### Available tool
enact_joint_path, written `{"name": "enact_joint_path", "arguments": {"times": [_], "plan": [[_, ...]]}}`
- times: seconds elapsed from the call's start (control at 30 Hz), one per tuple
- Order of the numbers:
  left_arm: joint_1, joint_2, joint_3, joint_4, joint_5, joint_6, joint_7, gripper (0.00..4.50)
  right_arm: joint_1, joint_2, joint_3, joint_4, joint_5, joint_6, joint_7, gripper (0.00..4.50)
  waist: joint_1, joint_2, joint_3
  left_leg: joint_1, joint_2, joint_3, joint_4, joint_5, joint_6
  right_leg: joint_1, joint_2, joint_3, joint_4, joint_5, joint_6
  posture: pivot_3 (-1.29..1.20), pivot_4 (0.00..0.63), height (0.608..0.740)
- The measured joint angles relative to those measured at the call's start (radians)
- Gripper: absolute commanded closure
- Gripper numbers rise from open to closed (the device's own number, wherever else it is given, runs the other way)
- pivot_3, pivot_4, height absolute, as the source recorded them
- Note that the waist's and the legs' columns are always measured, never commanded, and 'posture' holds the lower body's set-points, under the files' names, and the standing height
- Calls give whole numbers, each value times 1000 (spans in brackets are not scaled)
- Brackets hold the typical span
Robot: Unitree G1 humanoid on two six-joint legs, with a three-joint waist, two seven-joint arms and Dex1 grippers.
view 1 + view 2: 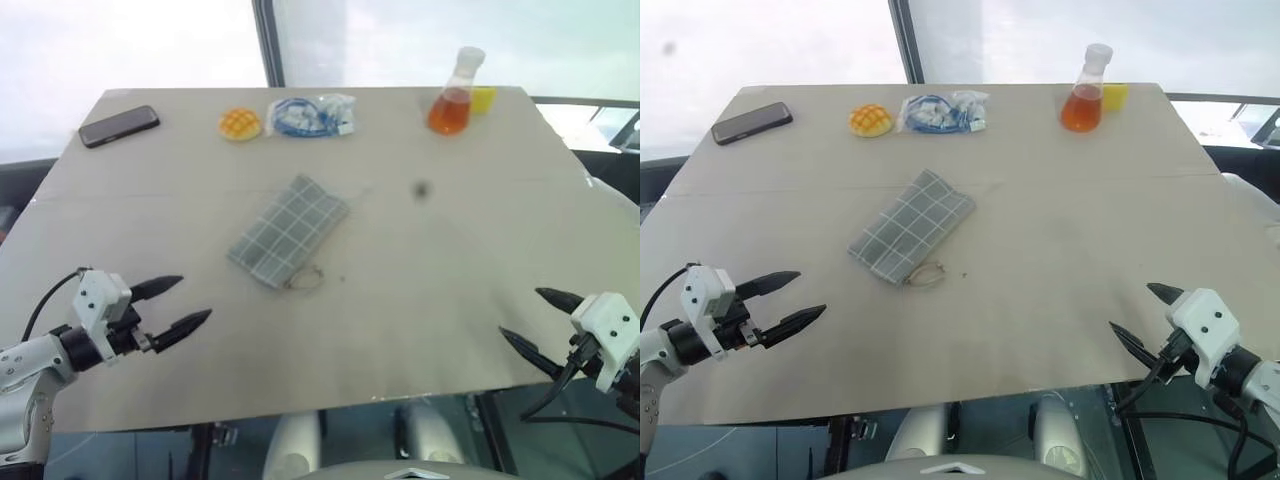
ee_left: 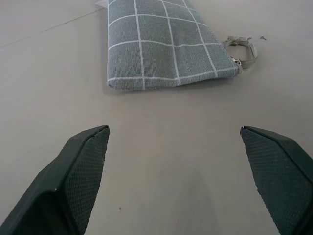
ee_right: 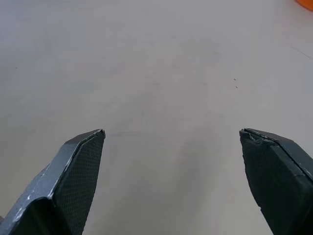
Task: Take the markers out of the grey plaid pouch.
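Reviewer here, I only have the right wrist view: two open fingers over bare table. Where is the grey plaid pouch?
Observer: The grey plaid pouch lies flat mid-table, ahead of the left gripper and apart from it.
Operator: Is the left gripper open too?
Observer: Yes, its fingers are spread and hold nothing.
Operator: Any markers out yet?
Observer: None lie on the table; the pouch looks closed, its cord pull at the near end.
Operator: What else is there?
Observer: Along the far edge: a phone, a yellow bun-shaped thing, a clear bag with blue cable and a flask of orange liquid.
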Motion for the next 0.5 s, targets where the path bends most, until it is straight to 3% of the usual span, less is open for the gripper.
{"name": "enact_joint_path", "arguments": {"times": [0.07,0.17,0.5], "plan": [[-3,0,-1,3,3,-8,-1,44,-3,0,1,1,1,0,1,0,0,0,0,0,0,0,-1,0,0,-1,1,0,0,0,0,0,150,740],[-77,-15,-17,63,66,-173,-16,44,-46,1,22,-5,41,-1,14,0,4,1,0,0,1,0,-2,1,1,-1,2,0,1,0,0,0,150,740],[-338,-18,-178,479,409,-1045,9,44,-258,-28,246,-106,111,-91,133,0,18,0,-1,0,0,2,1,2,4,0,1,1,1,0,0,0,150,740]]}}
